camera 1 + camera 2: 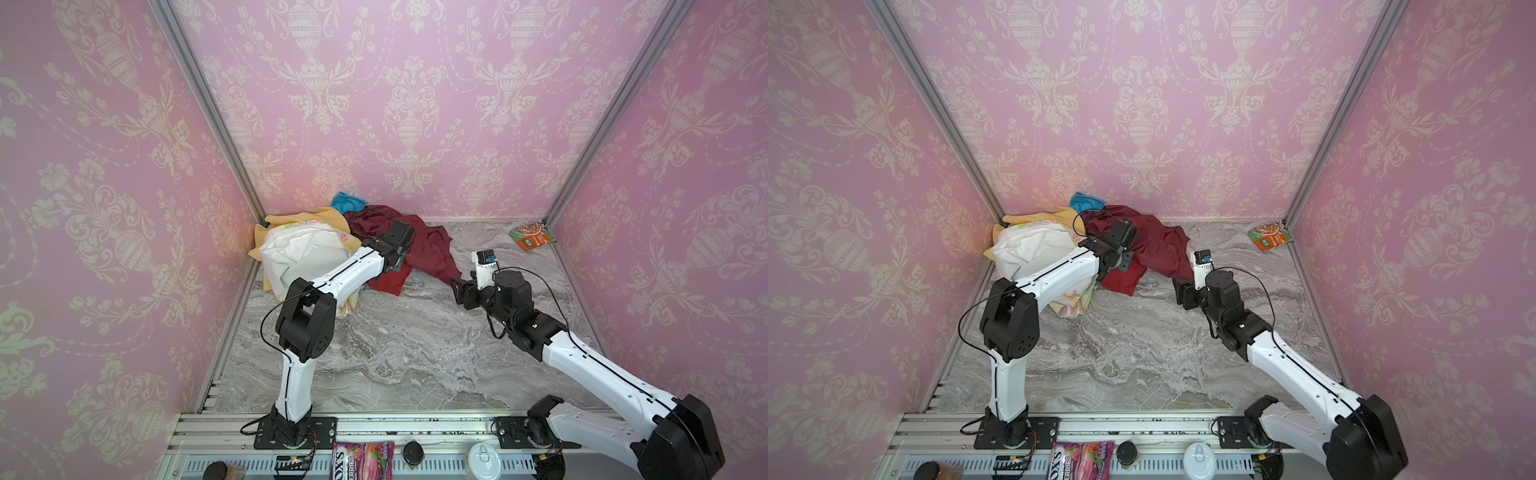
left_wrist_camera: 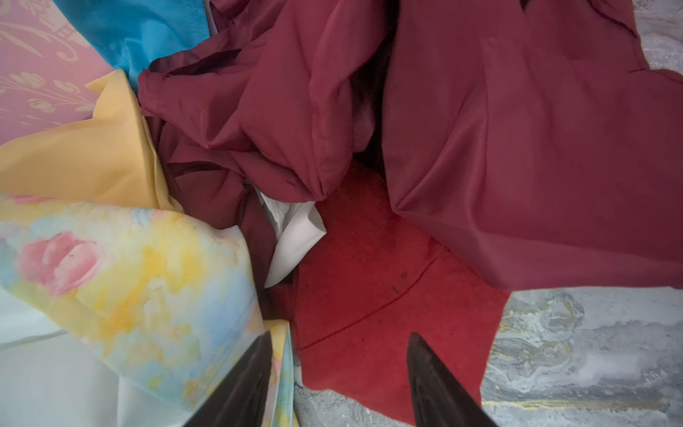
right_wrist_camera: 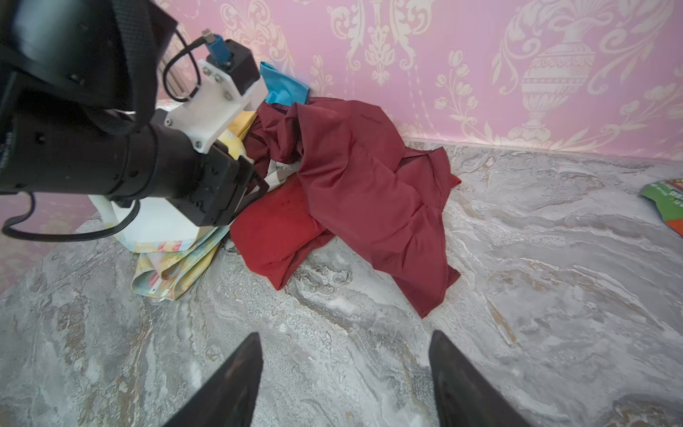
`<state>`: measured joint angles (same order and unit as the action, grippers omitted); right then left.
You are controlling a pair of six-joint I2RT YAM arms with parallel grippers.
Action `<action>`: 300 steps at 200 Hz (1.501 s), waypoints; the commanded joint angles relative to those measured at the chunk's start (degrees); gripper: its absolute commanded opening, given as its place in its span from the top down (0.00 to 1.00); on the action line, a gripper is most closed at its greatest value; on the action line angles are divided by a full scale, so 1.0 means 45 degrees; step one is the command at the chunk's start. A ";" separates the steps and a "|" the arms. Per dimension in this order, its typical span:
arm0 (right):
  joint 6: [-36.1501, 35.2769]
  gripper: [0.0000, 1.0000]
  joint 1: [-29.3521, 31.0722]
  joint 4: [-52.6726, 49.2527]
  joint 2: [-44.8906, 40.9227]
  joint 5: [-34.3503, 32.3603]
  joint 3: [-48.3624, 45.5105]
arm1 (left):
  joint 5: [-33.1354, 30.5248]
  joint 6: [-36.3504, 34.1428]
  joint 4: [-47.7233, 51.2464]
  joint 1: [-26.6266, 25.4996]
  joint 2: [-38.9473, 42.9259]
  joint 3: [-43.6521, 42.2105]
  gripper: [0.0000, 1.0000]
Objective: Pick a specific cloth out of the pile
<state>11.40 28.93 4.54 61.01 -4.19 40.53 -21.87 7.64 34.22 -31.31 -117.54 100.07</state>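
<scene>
White plain cloth (image 2: 295,236) peeks from the heap of mixed cloths (image 1: 428,249) just ahead of the open left tool (image 2: 339,334): likely the approach step; next, advance and pinch that fold alone. The right tool (image 3: 345,334) gapes empty.

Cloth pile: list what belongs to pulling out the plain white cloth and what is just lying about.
For the job: white cloth, only a corner showing; pile; left gripper, open over it.
Lying about: food packet in the far corner; candy bag and tin by the front rail.
</scene>
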 commanded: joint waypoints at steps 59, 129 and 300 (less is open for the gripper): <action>-0.0599 0.34 0.0614 -0.0020 -0.1120 0.0262 -0.0353 | 0.1468 0.0363 0.0570 0.1183 -0.1457 0.1483 0.56; -0.1055 0.37 0.1440 -0.0014 -0.0906 0.0097 -0.0258 | 0.1729 0.0363 0.0405 0.1645 -0.2719 0.2628 0.61; -0.1381 0.37 0.2362 0.0341 -0.0570 -0.0695 -0.0140 | 0.1733 0.0535 0.1058 0.2104 -0.4806 0.5036 0.81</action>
<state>6.33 39.16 5.26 58.78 -5.98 39.53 -15.27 8.95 37.43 -22.26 -138.28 121.14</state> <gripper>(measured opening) 0.631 0.217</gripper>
